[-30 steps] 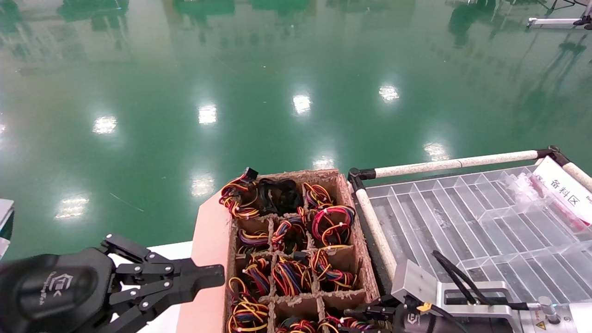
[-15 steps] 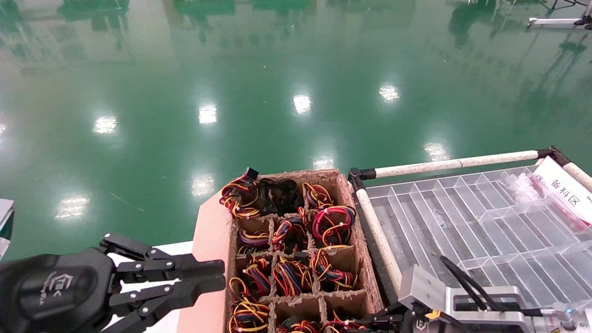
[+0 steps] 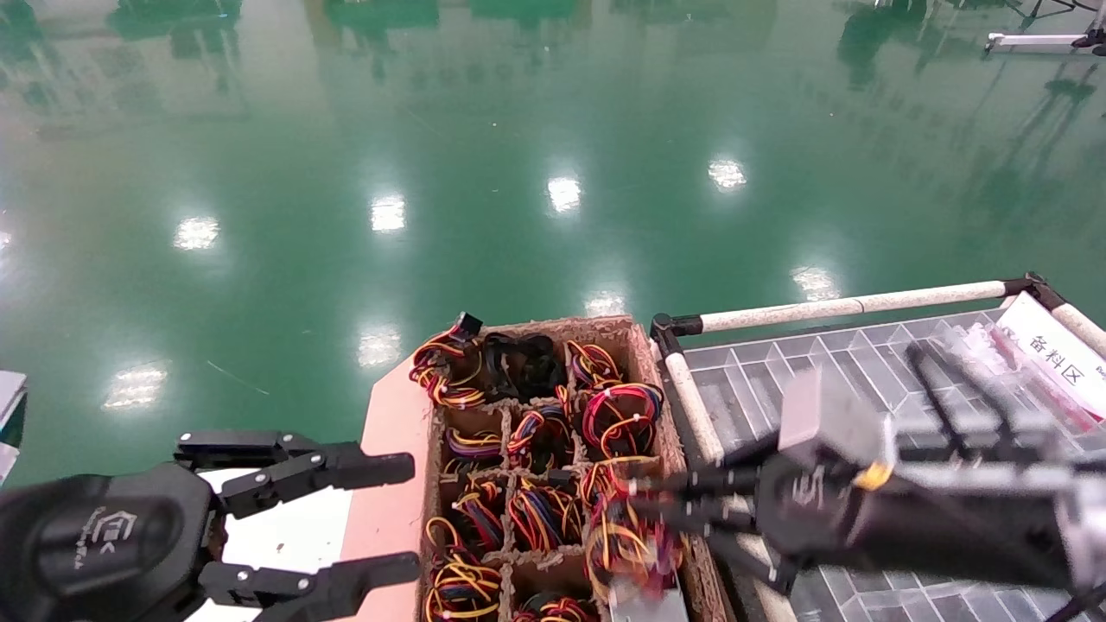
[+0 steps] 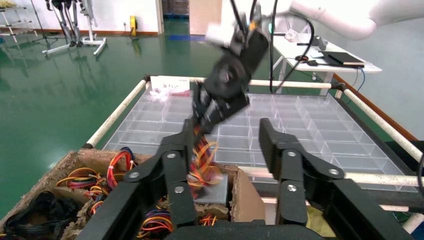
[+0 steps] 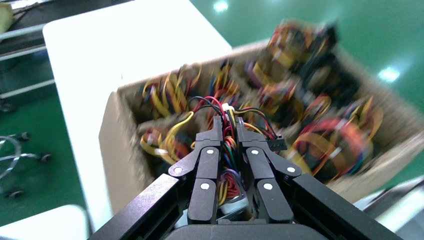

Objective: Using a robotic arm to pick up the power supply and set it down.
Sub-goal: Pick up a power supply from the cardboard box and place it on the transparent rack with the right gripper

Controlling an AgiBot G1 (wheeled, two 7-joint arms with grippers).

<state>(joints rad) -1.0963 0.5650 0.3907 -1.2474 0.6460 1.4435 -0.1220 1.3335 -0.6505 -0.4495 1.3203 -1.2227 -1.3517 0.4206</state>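
Observation:
In the head view the robotic arm [image 3: 829,423], with its silver wrist block and black cable, reaches in from the right over the crate. Its right gripper [image 3: 661,510] is shut on the red, yellow and black wire bundle [image 3: 622,540] of the power supply [image 3: 646,605], whose silver-grey box hangs just above the crate's near right cells. The right wrist view shows that gripper [image 5: 228,125] clamped on the wires, with the silver box [image 5: 232,204] below. My left gripper [image 3: 393,518] stands open beside the crate's left side, holding nothing. The left wrist view shows the lifted box [image 4: 212,187].
A brown cardboard divider crate [image 3: 553,327] holds several more wire bundles and sits on a white tabletop. To the right lies a clear compartment tray [image 3: 864,380] framed by white tubes [image 3: 847,304]. Green floor lies beyond, and the white tabletop [image 3: 294,527] is under the left gripper.
The right arm has risen and swung up from the frame's bottom edge, pulling the power supply out of the crate by its wires. The left gripper's fingers have spread wide apart.

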